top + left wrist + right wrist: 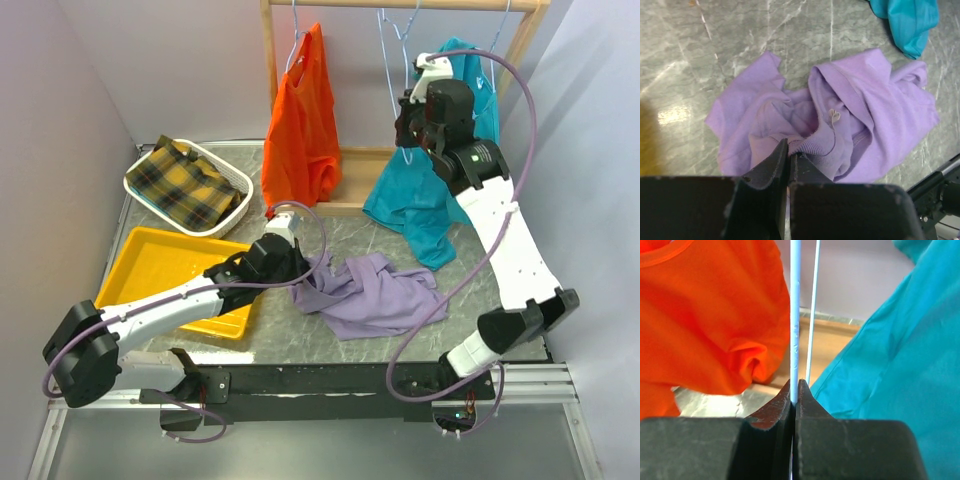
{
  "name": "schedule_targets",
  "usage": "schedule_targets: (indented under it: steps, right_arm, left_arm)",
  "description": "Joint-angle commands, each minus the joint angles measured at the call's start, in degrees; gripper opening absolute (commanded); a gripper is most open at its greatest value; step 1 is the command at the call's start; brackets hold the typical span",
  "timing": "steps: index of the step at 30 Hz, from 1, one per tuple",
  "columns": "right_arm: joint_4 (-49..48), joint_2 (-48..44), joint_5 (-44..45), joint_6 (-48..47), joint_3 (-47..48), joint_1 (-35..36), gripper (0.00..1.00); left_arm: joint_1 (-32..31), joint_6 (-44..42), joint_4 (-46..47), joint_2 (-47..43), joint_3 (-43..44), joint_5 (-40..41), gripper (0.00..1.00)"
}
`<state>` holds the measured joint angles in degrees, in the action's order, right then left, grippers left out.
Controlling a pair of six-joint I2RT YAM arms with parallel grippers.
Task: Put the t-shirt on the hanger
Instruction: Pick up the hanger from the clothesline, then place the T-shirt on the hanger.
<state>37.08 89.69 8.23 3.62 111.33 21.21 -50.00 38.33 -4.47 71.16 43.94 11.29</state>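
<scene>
The lavender t-shirt (370, 295) lies crumpled on the marble table (470, 250). My left gripper (303, 272) is shut on its ribbed collar (812, 144), seen in the left wrist view with the t-shirt (890, 110) spread beyond it. The thin light blue wire hanger (392, 60) hangs from the wooden rack (400, 5). My right gripper (408, 125) is shut on one wire of the hanger (794, 315) in the right wrist view, its jaws pressed on it at their tips (795, 391).
An orange garment (300, 120) and a teal t-shirt (430, 205) hang on the rack either side of the hanger. A white basket (148, 196) of plaid cloth and a yellow tray (160, 260) sit at the left.
</scene>
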Motion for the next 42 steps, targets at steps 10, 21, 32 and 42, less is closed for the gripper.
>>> schedule_targets:
  steps: [10,21,32,42]
  right_arm:
    - [3.0,-35.2,-11.1,13.9,-37.1,4.4,0.0]
    - [16.3,-60.0,-28.0,20.5,-58.7,8.2,0.0]
    - [22.1,-63.6,-39.3,17.7,-62.2,8.3,0.0]
    - [22.4,-63.5,-42.3,16.2,-63.1,8.8,0.0]
  left_arm:
    - [0.8,-0.2,-0.9,-0.7,-1.8,7.4,0.01]
    - [5.4,-1.1,0.9,3.6,-0.3,5.1,0.03]
    - [6.7,-4.2,-4.3,4.8,4.6,6.5,0.1]
    - [7.0,-4.6,-6.9,4.9,6.3,7.2,0.14]
